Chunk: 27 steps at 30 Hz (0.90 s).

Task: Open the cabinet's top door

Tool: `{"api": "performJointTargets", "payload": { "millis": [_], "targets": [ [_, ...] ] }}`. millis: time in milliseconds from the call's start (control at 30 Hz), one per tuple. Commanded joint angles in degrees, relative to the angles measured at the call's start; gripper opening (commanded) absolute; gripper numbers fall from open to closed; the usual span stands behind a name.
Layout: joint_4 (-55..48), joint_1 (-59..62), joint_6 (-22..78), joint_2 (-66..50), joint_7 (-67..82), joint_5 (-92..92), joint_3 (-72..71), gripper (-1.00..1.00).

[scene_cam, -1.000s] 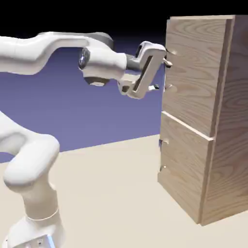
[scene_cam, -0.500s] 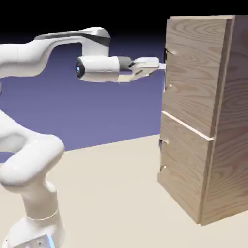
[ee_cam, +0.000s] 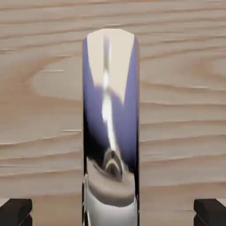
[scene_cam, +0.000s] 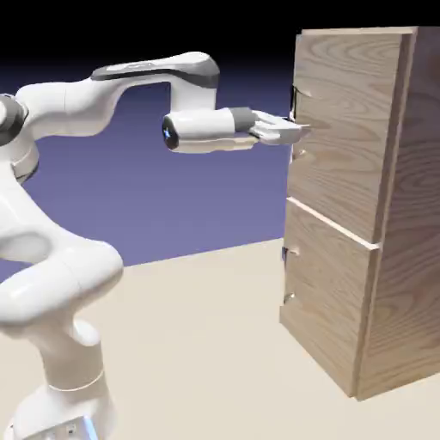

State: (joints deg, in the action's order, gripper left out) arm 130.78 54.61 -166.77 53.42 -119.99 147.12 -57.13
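Observation:
The cabinet (scene_cam: pixel 404 215) stands at the exterior view's right, its top door (scene_cam: pixel 339 129) flush and closed. My gripper (scene_cam: pixel 296 129) reaches level against the door's left edge, at the vertical metal bar handle (scene_cam: pixel 293 103). In the hand view the shiny handle (ee_cam: pixel 110 110) fills the middle, upright against the wood of the top door (ee_cam: pixel 185 88). My gripper (ee_cam: pixel 112 212) straddles it, with the dark fingertips (ee_cam: pixel 15 212) far out at both bottom corners and clear of the bar. The jaws stand open around the handle.
Below the top door sits the shorter lower door (scene_cam: pixel 331 292) with its own small handle (scene_cam: pixel 286 275). The cabinet rests on the beige table (scene_cam: pixel 198 344). My arm's base and elbow fill the exterior view's left.
The hand rolled level and slid right toward the door. Its fingers now reach past the handle on both sides. The door has not moved.

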Motion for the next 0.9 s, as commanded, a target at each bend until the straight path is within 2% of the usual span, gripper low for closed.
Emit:
{"api": "performJointTargets", "payload": {
  "millis": [0, 433, 667, 867],
  "targets": [
    [1.71, -2.1, 1.53, -0.02, 0.07, -1.05, 1.75, -1.0],
    [21.52, -24.19, 23.86, 5.04, -3.84, -23.57, 28.11, -1.0],
    [27.22, -28.02, 38.08, 8.09, -5.9, -38.6, 42.64, -1.0],
    [28.11, -28.39, 51.17, 7.27, -5.89, -51.37, 55.1, -1.0]
  ]
}}
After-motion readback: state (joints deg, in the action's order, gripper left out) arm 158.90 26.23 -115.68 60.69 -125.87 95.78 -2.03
